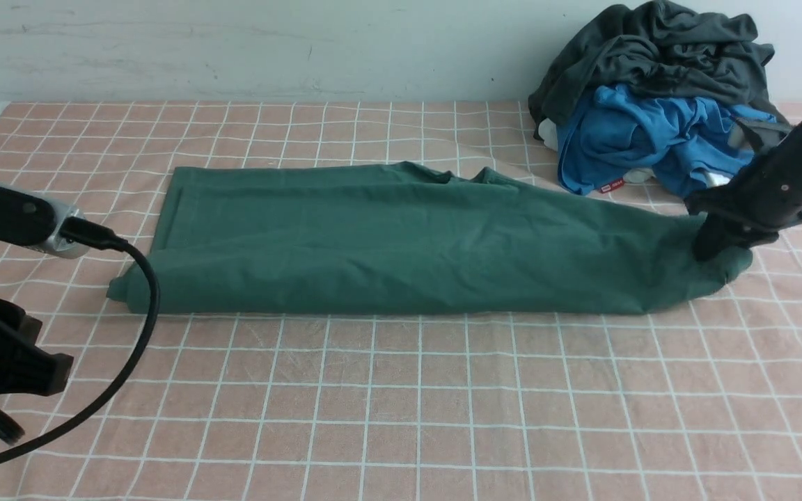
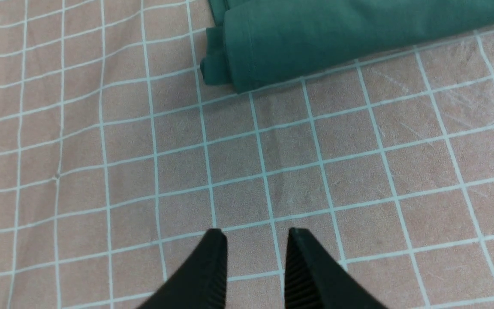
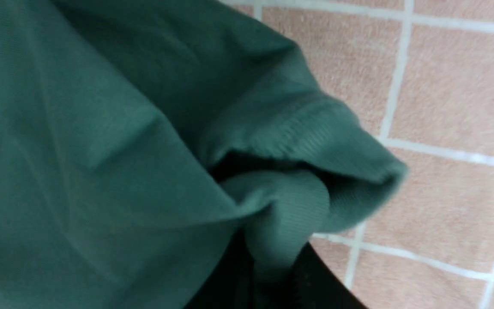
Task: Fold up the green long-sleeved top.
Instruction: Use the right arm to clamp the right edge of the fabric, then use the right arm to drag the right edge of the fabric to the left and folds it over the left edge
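The green long-sleeved top (image 1: pixel 401 243) lies as a long strip running left to right across the middle of the checked tablecloth (image 1: pixel 443 390). My right gripper (image 1: pixel 709 249) is pinched on the ribbed fabric at its right end. My left gripper (image 2: pixel 255 235) hangs over bare cloth just near of the left end, jaws narrow with nothing between them.

I reckon the next fold is end to end, so I'd want every layer in the pinch and a low, slow carry so the strip doesn't slide apart.

Count: one green top, two grippers, and far right one blue garment (image 1: pixel 651 139) under one charcoal garment (image 1: pixel 651 56).
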{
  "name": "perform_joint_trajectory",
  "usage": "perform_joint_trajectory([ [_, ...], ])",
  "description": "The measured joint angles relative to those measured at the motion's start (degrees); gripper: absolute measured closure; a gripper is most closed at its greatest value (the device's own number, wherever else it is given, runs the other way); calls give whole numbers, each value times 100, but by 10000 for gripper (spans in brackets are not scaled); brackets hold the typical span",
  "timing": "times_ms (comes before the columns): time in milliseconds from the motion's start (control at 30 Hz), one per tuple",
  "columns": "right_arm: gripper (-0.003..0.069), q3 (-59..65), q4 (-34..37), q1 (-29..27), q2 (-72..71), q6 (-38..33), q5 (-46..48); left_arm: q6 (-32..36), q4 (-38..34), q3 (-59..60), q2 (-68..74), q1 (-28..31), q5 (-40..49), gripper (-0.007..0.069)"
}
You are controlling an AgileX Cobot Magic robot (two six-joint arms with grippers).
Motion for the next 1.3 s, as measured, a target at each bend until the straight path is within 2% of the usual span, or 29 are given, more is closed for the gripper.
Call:
perform_joint_trajectory([
  [200, 599, -323, -1076, -17, -587, 265, 104, -34, -35, 0, 0, 0, 181, 439],
  [300, 599, -329, -1965, -123, -1152, 683, 164, -120, -221, 0, 0, 0, 247, 439],
  [400, 599, -329, -2173, -163, -1598, 1003, 199, -149, -367, 0, 0, 0, 246, 439],
  [500, 599, -358, -1896, 0, -2135, 1281, 239, -161, -523, 0, 0, 0, 241, 439],
  [567, 599, -376, -1546, 302, -2340, 1423, 252, -190, -606, 0, 0, 0, 180, 440],
  [767, 599, -376, -472, 1797, -2101, 1587, -645, -225, -690, 0, 0, 0, 73, 439],
  [800, 599, -376, -453, 1854, -2073, 1587, -684, -225, -703, 0, 0, 0, 73, 439],
  [867, 599, -376, -277, 2620, -1640, 1519, -1225, -225, -770, 0, 0, 0, 55, 439],
  [1067, 596, -376, -220, 3812, -497, 1313, -2435, -231, -839, 0, 0, 0, 50, 439],
  [1167, 555, -370, -220, 4078, -160, 1258, -2928, -236, -852, 0, 0, 0, 50, 439],
  [1233, 477, -370, -215, 4183, -31, 1230, -3213, -254, -852, 0, 0, 0, 50, 439],
  [1267, 477, -370, -215, 4183, -23, 1230, -3239, -255, -852, 0, 0, 0, 50, 439],
  [1300, 414, -370, -215, 4216, -11, 1230, -3393, -255, -852, 0, 0, 0, 50, 439],
])
